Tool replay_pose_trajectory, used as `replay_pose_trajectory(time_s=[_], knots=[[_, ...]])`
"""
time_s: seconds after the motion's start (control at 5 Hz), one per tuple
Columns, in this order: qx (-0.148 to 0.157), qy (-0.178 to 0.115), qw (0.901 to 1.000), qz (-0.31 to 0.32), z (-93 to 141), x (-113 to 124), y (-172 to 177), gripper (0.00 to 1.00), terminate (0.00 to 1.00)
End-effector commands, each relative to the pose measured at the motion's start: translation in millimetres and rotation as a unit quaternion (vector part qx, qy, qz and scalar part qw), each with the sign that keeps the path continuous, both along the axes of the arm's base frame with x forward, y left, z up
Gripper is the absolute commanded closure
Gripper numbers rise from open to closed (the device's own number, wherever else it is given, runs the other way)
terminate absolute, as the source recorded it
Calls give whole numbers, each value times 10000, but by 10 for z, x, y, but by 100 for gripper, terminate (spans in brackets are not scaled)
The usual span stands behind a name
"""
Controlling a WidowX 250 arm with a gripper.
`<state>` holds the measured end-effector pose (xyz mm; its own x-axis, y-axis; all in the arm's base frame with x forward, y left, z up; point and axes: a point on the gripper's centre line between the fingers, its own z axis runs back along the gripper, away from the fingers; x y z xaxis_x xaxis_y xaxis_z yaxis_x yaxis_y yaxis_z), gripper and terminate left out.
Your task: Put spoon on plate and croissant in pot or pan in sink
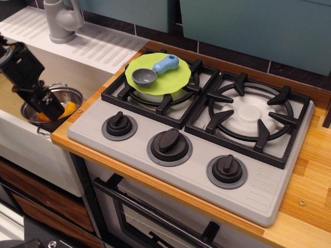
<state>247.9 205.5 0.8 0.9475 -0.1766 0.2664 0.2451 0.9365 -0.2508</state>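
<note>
Your gripper sits low inside the pot over the croissant, grip unreadable; lift crookedly and you tip the pot.

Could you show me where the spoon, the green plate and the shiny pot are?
spoon (145, 76): the only camera view, on its dark grey bowl.
plate (173, 80): same view, on bare green surface right of the spoon.
pot (72, 94): same view, on its far rim.

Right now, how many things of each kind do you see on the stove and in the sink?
Spoon: 1
Plate: 1
Pot: 1
Croissant: 1
Stove knobs: 3
Burner grates: 2
Faucet: 1
Total: 10
</note>
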Motion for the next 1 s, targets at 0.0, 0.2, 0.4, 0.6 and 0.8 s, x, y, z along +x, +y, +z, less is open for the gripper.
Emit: replay_pose_trajectory(time_s=[0.0,0.2,0.4,0.6,0.8], knots=[[686,-54,9976,21,826,144,5,0,0],[878,125,9961,16,1152,178,-34,0,0],[940,270,9952,13,1407,213,-67,0,0],[823,264,9962,-70,1507,222,-81,0,0],[823,264,9962,-70,1507,222,-81,0,100]])
